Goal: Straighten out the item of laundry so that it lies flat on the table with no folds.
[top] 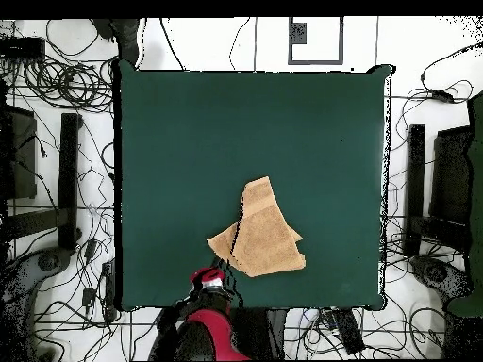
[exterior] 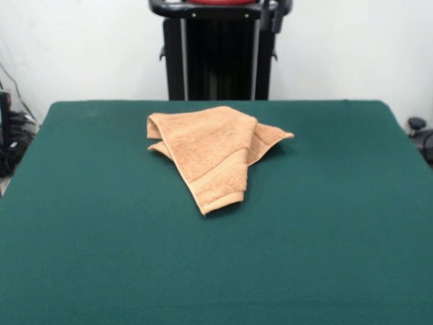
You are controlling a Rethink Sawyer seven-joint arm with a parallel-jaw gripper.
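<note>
The light orange-tan towel [exterior: 213, 152] lies crumpled and folded over itself on the dark green table [exterior: 101, 237], a little toward the robot's side of the middle. One folded end with the woven band [exterior: 220, 188] points toward the camera, and a corner sticks out to the right. No white label shows. In the overhead view the towel [top: 259, 236] lies near the table's [top: 189, 141] bottom edge. The red and black arm is drawn back there, and its end with the gripper [top: 209, 280] sits just left of and below the towel, apart from it.
The black pedestal [exterior: 220, 61] stands behind the table's far edge. In the overhead view, cables [top: 57, 85] and black stands [top: 68, 179] [top: 415, 189] lie on the floor around the table. Green cloth stretches wide on all sides of the towel but the robot's.
</note>
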